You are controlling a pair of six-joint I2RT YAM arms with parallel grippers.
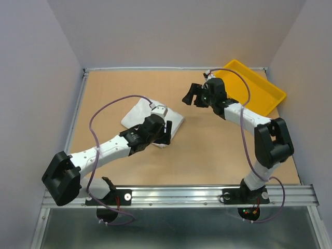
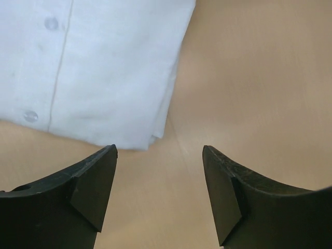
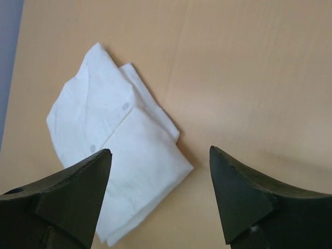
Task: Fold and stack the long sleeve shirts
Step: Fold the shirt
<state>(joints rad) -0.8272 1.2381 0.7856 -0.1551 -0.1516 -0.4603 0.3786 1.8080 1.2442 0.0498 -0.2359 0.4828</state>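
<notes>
One long sleeve shirt, white with a button front, lies folded into a small packet on the wooden table, left of centre. My left gripper hovers over its near right corner, open and empty. In the left wrist view the shirt fills the upper left, its corner just beyond my open left gripper. My right gripper is open and empty, raised to the right of the shirt. The right wrist view shows the whole folded shirt below and left of the open right gripper.
A yellow rectangular tray lies at the back right corner, behind the right arm. Grey walls close in the table on three sides. Bare wooden tabletop lies between the arms.
</notes>
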